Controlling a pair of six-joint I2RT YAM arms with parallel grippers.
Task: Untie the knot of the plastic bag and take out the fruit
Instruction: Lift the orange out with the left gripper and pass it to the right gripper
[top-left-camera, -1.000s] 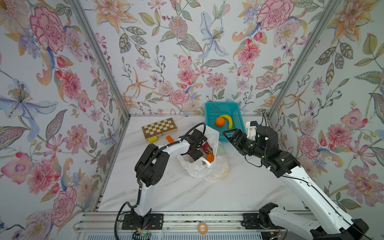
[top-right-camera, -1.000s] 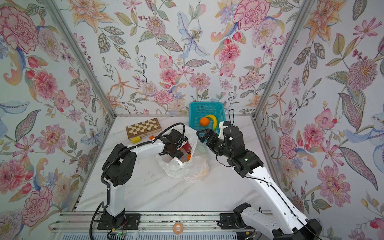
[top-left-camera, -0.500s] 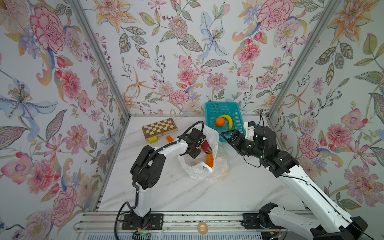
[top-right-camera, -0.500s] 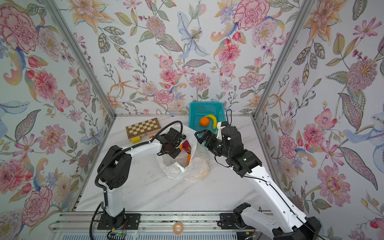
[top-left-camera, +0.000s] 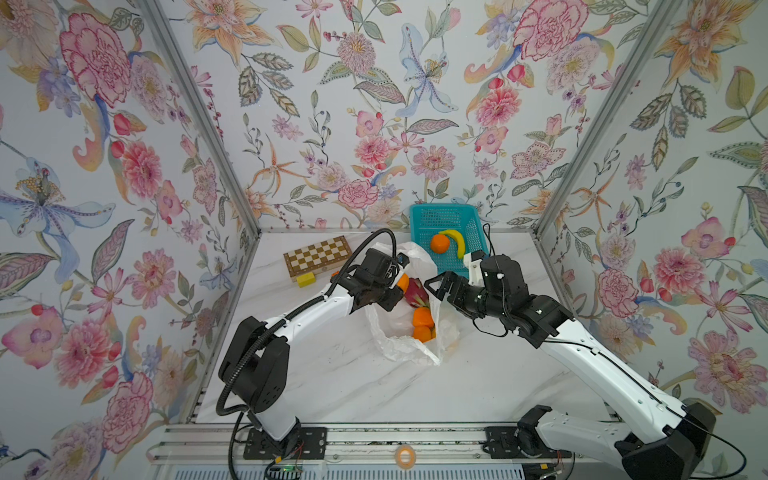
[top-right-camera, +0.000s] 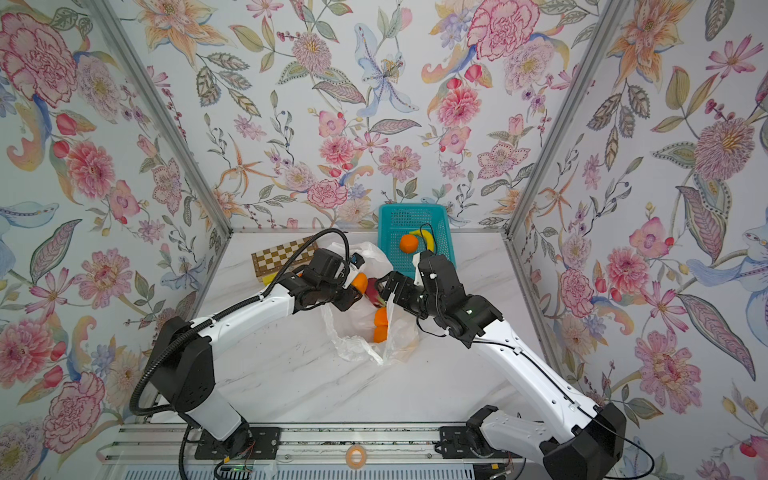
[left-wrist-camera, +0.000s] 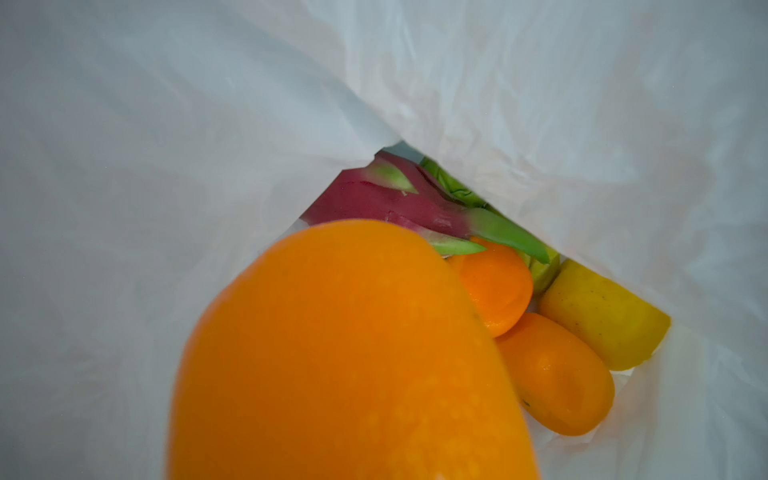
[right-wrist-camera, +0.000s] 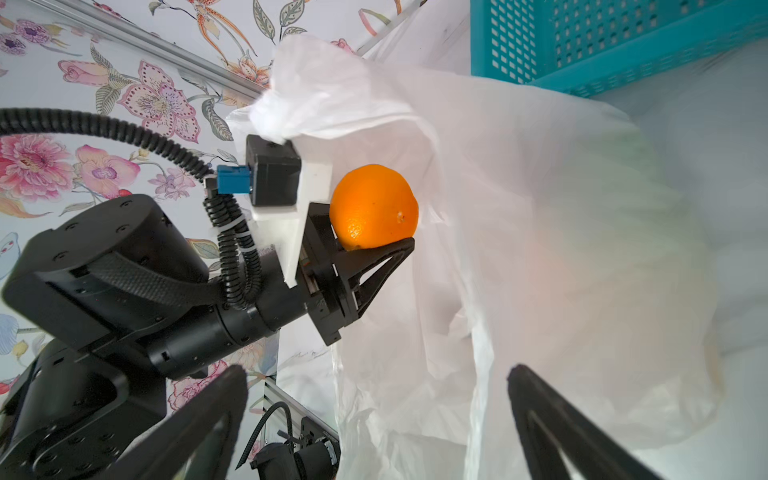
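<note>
Now, query 1: what is the state of the left gripper (top-left-camera: 395, 289)?

Reply 1: It is clamped on an orange (right-wrist-camera: 374, 208). In the right wrist view, one black finger (right-wrist-camera: 390, 253) presses against the fruit. The opposite finger is hidden behind it. The orange sits at the open mouth of the bag (top-left-camera: 399, 345).

Query 2: what is the state of the right gripper (right-wrist-camera: 376, 370)?

Reply 2: Its jaws are spread wide and hold nothing. Both fingers point at the side wall of the bag, close to the plastic. Whether they touch it cannot be told.

Query 3: where are the bag and its contents?

Reply 3: The bag lies on the table (top-left-camera: 332, 382) between the two arms, near the basket (top-left-camera: 419, 216). A fold of its plastic stands beside the camera housing on the left wrist. The left wrist view shows the contents:
- a dragon fruit (left-wrist-camera: 386, 203)
- two more oranges (left-wrist-camera: 494, 286)
- a yellow fruit (left-wrist-camera: 602, 320)
- a green fruit (left-wrist-camera: 453, 187), partly covered by plastic

Query 4: what else is on the table?

Reply 4: The basket holds a loose orange (top-left-camera: 439, 243) touching a banana (top-left-camera: 456, 243). A chessboard (top-left-camera: 318, 257) lies to the left of the bag, with a yellow block (top-left-camera: 305, 279) at its near edge.
</note>
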